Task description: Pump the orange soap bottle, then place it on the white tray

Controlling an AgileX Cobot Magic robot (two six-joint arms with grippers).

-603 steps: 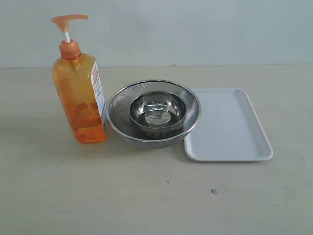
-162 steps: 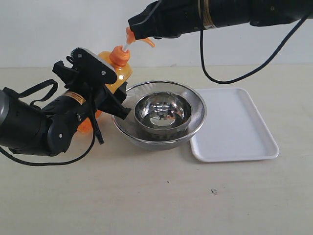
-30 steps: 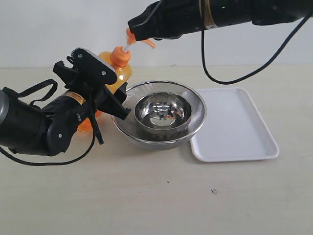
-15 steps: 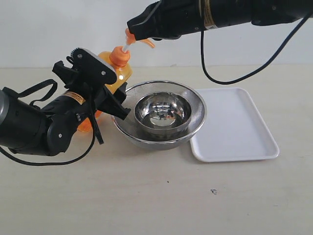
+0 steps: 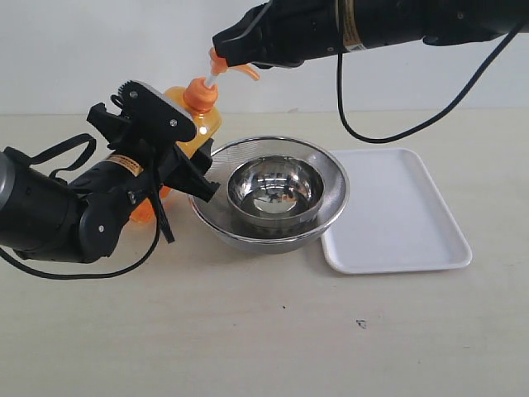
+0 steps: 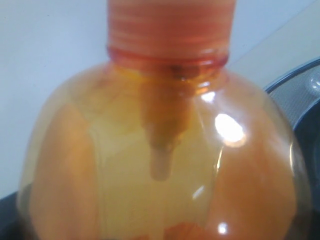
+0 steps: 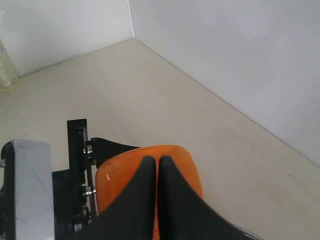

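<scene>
Status for you:
- Left tool (image 5: pixel 192 161) is clamped around the body of the orange soap bottle (image 5: pixel 203 124). The left wrist view shows only the bottle's shoulder and collar, filling the frame.
- The bottle is tilted, with its top leaning toward the steel bowls. The left arm hides its base, so you can't tell whether it touches the tabletop (image 5: pixel 264 331).
- Right tool (image 7: pixel 156 167) has its fingers together, with nothing between them. The tips sit on top of the orange pump head (image 7: pixel 122 175). The white stem (image 5: pixel 212 79) shows below it, and the spout points over the bowls.
- The small steel bowl (image 5: pixel 273 188) is nested inside the larger mesh bowl (image 5: pixel 328 175).
- The white tray (image 5: pixel 397 215) lies flat on the tabletop, just beside the mesh bowl on the far side from the bottle. The bottle is not on the tray; the bowls sit between them.
</scene>
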